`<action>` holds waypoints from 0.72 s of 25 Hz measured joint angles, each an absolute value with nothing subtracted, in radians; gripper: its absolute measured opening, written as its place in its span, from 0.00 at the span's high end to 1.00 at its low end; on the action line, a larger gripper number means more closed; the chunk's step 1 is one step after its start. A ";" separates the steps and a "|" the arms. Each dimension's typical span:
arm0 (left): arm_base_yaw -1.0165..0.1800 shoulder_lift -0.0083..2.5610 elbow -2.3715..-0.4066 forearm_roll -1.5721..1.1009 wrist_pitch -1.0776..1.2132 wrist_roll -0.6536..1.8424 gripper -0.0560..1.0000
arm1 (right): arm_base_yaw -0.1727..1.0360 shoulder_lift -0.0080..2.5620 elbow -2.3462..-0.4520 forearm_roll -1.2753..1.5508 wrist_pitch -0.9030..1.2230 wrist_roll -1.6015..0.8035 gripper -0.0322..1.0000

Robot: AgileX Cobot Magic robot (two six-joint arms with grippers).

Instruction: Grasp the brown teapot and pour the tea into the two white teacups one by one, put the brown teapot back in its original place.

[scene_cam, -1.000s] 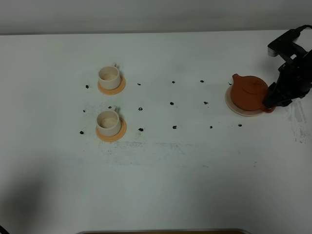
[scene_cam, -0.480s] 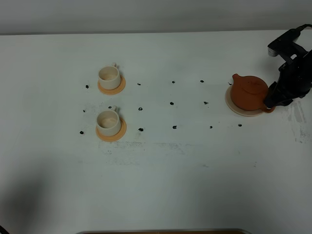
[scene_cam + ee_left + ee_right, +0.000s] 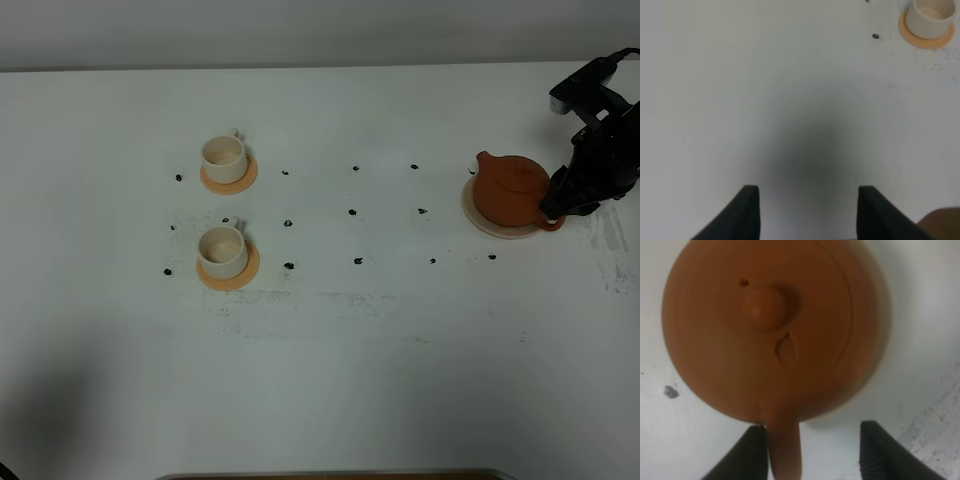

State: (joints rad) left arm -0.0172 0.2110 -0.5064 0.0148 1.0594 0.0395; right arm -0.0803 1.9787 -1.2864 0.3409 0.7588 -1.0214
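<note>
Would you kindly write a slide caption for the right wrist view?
Right gripper, jaws open, straddles the loop handle of the brown teapot, viewed from above its knobbed lid.

Teapot [image 3: 510, 190]: uniform reddish-brown, lid and knob included. The handle [image 3: 785, 450] between the right fingers [image 3: 755, 452] is the same colour. Saucer [image 3: 468, 205]: pale cream. First teacup [image 3: 223, 158] and second teacup [image 3: 221, 250]: white, on orange coasters [image 3: 246, 181]. Table [image 3: 400, 350]: white, with rows of black dots and grey speckling. Left fingers [image 3: 747, 215] and right fingers: black.
</note>
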 joint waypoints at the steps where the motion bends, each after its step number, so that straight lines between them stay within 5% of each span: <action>1: -0.017 0.211 -0.506 0.015 1.059 0.039 0.51 | -0.080 1.983 -1.286 0.342 0.759 -1.021 0.54; 18: -0.017 0.211 -0.506 0.015 1.059 0.039 0.51 | -0.080 2.004 -1.326 0.342 0.799 -1.028 0.54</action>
State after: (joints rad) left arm -0.0172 0.2110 -0.5064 0.0148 1.0594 0.0395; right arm -0.0803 2.0045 -1.3263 0.3421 0.7993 -1.0283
